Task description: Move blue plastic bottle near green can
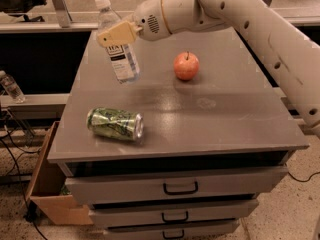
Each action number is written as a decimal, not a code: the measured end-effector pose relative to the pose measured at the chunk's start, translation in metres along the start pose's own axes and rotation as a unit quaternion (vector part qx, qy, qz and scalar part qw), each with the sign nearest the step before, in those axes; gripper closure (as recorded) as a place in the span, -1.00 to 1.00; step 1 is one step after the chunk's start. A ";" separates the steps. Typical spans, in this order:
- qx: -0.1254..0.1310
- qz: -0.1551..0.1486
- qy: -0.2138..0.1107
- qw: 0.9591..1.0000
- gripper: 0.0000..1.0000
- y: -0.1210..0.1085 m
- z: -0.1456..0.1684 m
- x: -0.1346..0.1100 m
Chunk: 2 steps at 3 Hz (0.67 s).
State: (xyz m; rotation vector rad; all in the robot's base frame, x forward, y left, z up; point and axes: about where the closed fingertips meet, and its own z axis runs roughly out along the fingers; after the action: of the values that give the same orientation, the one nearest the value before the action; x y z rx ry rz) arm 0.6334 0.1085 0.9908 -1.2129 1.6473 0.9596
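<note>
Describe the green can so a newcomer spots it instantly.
On the grey cabinet top, look to the front left, nearer the camera than the pincer gripping the blue plastic bottle at the back left. The green can lies on its side there: dented, green and silver, unlike the round red apple.

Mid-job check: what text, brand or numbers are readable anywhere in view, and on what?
On the blue plastic bottle, gripped by the claw over the back left of the tabletop: dark label lettering, too blurred to read.
On the green can, lying on its side front left: print unreadable.
On the small bottle off to the left: nothing legible.
No other writing is visible.
</note>
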 end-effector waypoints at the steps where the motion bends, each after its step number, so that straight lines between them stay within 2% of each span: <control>1: -0.022 -0.012 0.004 1.000 1.00 0.027 0.003 0.009; 2: -0.047 -0.026 -0.011 0.999 1.00 0.047 0.004 0.016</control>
State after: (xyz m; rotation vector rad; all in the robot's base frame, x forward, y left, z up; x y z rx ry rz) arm 0.5856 0.1185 0.9787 -1.2965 1.5609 1.0234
